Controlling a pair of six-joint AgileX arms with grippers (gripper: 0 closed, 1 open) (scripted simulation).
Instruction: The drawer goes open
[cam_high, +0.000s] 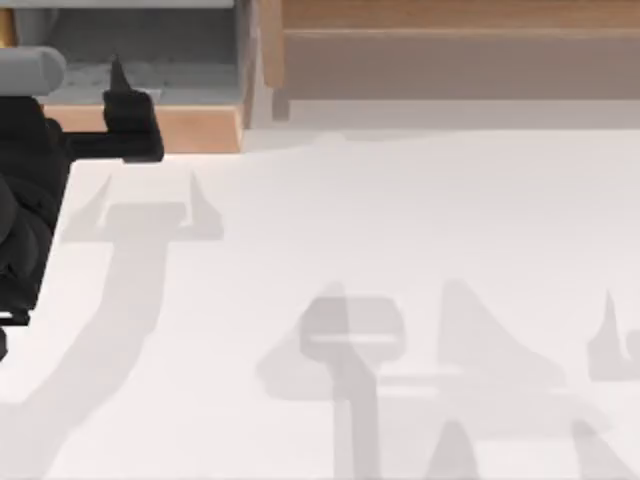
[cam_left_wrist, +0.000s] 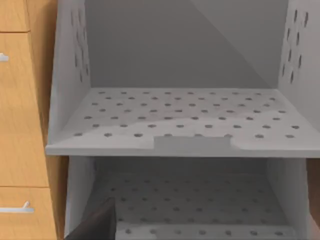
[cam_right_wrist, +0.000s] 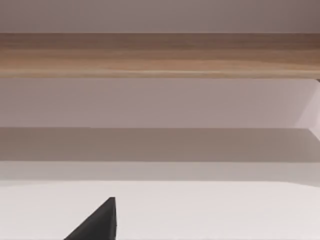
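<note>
At the left gripper (cam_high: 125, 105): hovers at the table's far left, black, pointing toward the far edge. Judged spread wide, going by its shadow (cam_high: 140, 215) on the white table (cam_high: 420, 220), where two prongs stand well apart. Holds nothing.

Just beneath and beyond it: an open grey shelf unit. Shows a light-brown base panel running left to right along the near side, with grey walls and floor behind it toward the far edge. Overlaps that panel in the top view, the tip reaching past the panel's far edge and over the grey inside. Cannot say whether tip and wood touch. In the left wrist view, looks straight into grey perforated floors (cam_left_wrist: 185, 115) stacked one over the other, a dark fingertip (cam_left_wrist: 100, 222) low in the picture before the lower one.

For the coming move, then: the drawer lies to the left of what the left gripper faces, in the wooden cabinet, travel toward the near side. Seems shut still. Calls for a move left, a hook or grip on the pale handle and a straight pull nearward.

Farther right along the far edge: the long wooden slab (cam_high: 450, 45), well apart from the work.

At the right gripper (cam_right_wrist: 97, 222): parked out over the bare table facing the slab (cam_right_wrist: 160, 55), far from the drawer; spread not to be told.
</note>
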